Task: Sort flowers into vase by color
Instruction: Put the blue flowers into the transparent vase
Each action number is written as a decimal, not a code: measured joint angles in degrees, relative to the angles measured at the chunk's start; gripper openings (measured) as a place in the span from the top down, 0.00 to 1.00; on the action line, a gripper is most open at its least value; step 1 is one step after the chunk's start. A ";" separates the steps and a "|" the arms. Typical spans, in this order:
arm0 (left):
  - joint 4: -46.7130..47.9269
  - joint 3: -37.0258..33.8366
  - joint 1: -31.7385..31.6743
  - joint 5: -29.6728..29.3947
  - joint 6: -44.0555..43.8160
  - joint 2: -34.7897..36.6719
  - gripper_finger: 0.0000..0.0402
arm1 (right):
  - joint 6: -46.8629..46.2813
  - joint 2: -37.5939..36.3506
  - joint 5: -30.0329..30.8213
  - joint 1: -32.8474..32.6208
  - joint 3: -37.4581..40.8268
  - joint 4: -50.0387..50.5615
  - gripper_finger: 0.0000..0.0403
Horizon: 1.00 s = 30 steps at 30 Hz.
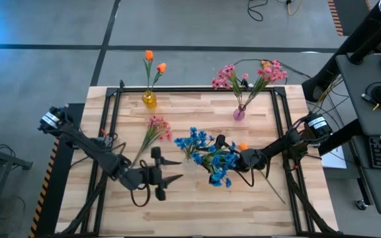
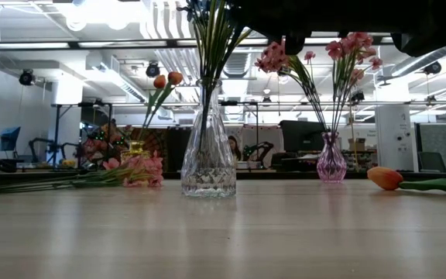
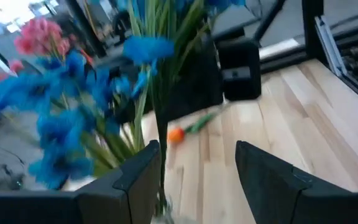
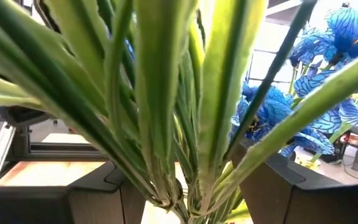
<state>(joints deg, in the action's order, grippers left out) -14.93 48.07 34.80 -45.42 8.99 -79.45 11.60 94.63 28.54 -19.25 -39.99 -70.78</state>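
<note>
Blue flowers (image 1: 204,151) stand with their green stems (image 4: 166,112) in a clear glass vase (image 2: 207,163) at the table's middle. My right gripper (image 4: 185,186) is open, a finger on either side of those stems just above the vase. My left gripper (image 1: 176,169) is open and holds nothing, just left of the vase and pointing at it. A pink flower (image 1: 154,129) and an orange tulip (image 1: 243,147) lie flat on the table. Orange flowers stand in a yellow vase (image 1: 149,99), and pink flowers stand in a pink vase (image 1: 239,114). My right gripper stands open around the blue flowers' stem bundle (image 4: 182,199), coming level from the table's right. Leaves cross in front of its fingers (image 4: 272,180). Whether a finger touches the stems I cannot tell.
A dark metal frame (image 1: 114,106) runs along the table's left, far and right edges. The tulip's long stem (image 1: 273,185) trails toward the near right. Bare wood lies along the near edge (image 1: 197,211).
</note>
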 joint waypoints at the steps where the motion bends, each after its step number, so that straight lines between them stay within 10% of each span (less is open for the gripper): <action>1: -2.49 0.00 -0.24 -0.21 0.96 -1.01 0.53 | -0.03 0.00 -0.01 0.00 0.00 0.00 0.49; 30: -18.58 0.00 -5.37 -3.31 -2.54 -15.03 0.53 | -0.72 -0.02 -0.20 0.00 0.00 -0.26 0.49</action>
<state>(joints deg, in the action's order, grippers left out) -33.51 48.07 29.42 -48.73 6.45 -94.48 10.87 94.61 28.35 -19.25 -39.99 -71.05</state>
